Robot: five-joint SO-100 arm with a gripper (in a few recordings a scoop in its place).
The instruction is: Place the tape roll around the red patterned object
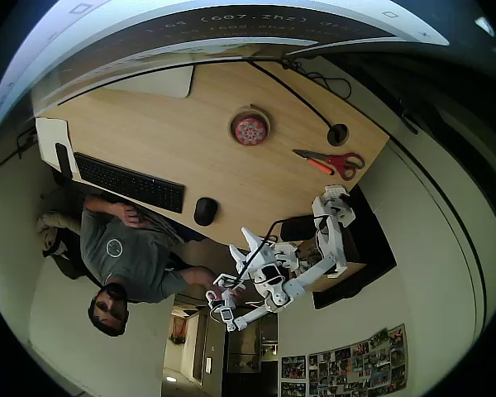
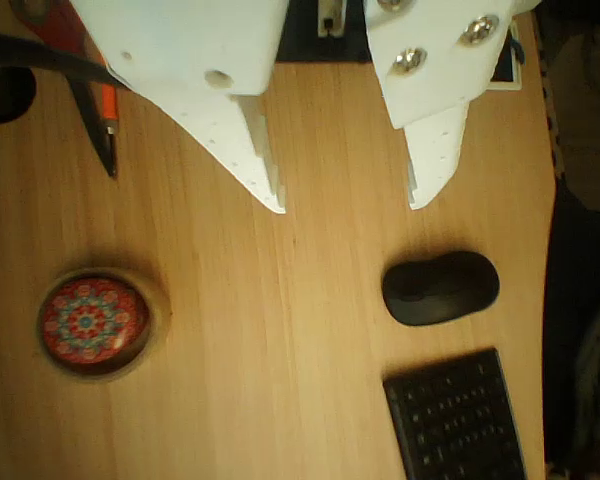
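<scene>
From overhead, the wooden table (image 1: 190,141) lay wide beneath me, and there sat the red patterned object (image 1: 250,131) toward its far middle, with the tape roll (image 1: 250,116) ringed right around it, touching the table on all sides. To the right of that pair lay the red-handled scissors (image 1: 335,161), well apart, and beyond them a black cable (image 1: 302,95) ran down to a dark round hole near the table's edge. On the left side of this view the black keyboard (image 1: 131,182) stretched along the near edge, the black mouse (image 1: 205,211) just beside its end. A person in a grey shirt (image 1: 124,248) sat at that edge, one hand at the keyboard. My white arm (image 1: 298,265) reached out off the table's corner. Now the wrist view: my pincer (image 2: 348,205) was spread wide, both white fingers (image 2: 255,150) pointing down at bare wood, nothing between them, well clear of everything. Down at the lower left the red patterned object (image 2: 92,320) showed its mandala face, and the tape roll (image 2: 152,340) encircled it snugly, flat on the table (image 2: 280,350). The mouse (image 2: 440,288) lay at the right, below my right-hand finger, the keyboard (image 2: 455,420) just under it. The scissors (image 2: 95,120) poked in at the upper left.
</scene>
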